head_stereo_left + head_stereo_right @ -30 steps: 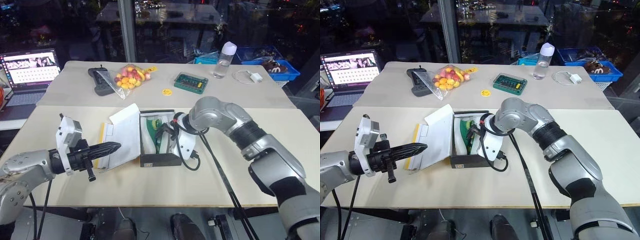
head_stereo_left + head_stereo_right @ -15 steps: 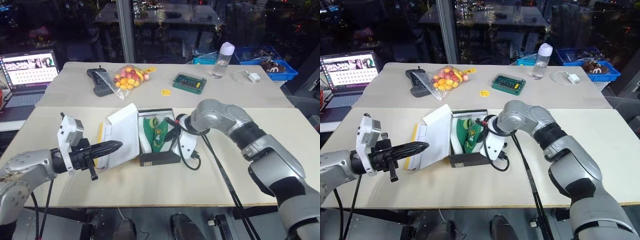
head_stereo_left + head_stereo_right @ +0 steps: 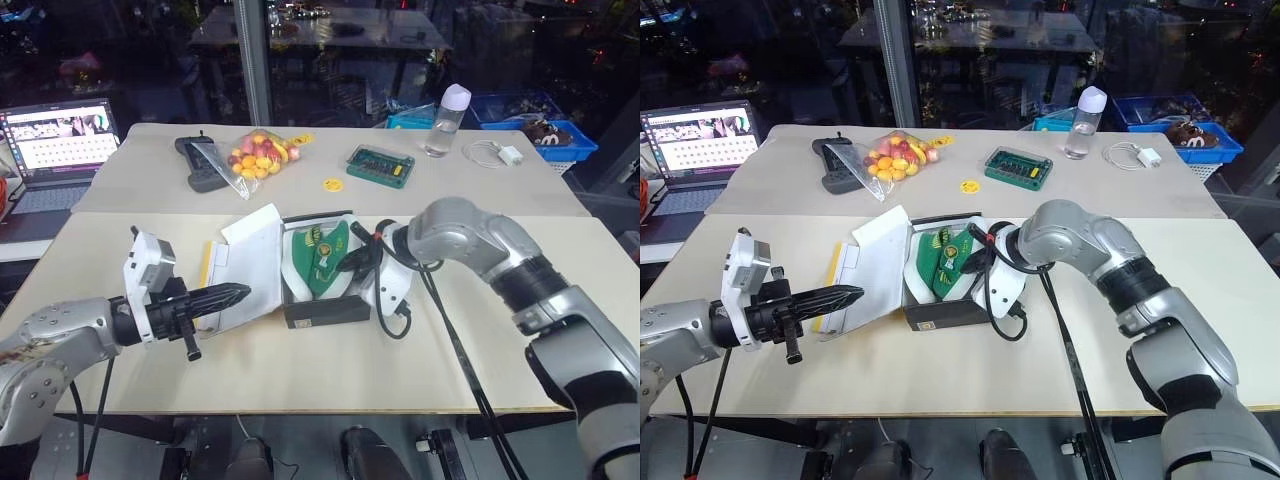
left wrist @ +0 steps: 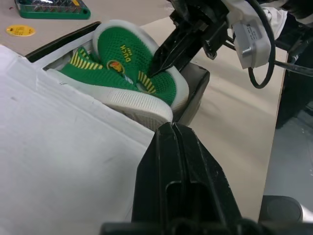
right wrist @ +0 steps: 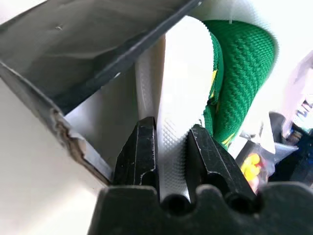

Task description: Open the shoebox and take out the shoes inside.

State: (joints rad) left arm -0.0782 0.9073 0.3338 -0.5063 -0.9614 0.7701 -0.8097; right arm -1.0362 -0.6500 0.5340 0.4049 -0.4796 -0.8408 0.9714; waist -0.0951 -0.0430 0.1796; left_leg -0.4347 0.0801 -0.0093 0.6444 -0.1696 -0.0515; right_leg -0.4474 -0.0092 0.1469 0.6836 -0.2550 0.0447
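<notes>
The shoebox [image 3: 322, 300] sits open near the table's [image 3: 330, 370] front middle, its lid [image 3: 250, 262] thrown back toward 9 o'clock, and the shoes [image 3: 318, 258] stand tilted in it, part-way above the rim, their long axis running roughly 12 to 6 o'clock. The right gripper [image 3: 352, 262] has come in from the 3 o'clock side, over the box's right wall; the right wrist view shows its two fingers [image 5: 142, 152] pinched narrowly on the white sole edge of the nearer shoe, the green knit upper just beyond them. So the held shoe lies toward 9 o'clock of that gripper, and I judge the way out to be upward and back toward 3 o'clock, with the sole clearing the black wall. The second shoe leans against the first, touching it, and may be dragged or tipped as the first rises. The left gripper [image 3: 232, 294] is fully closed on nothing, hovering at the lid's front edge toward 8 o'clock of the box, pointing at it; it is the farther of the two from the shoes.
</notes>
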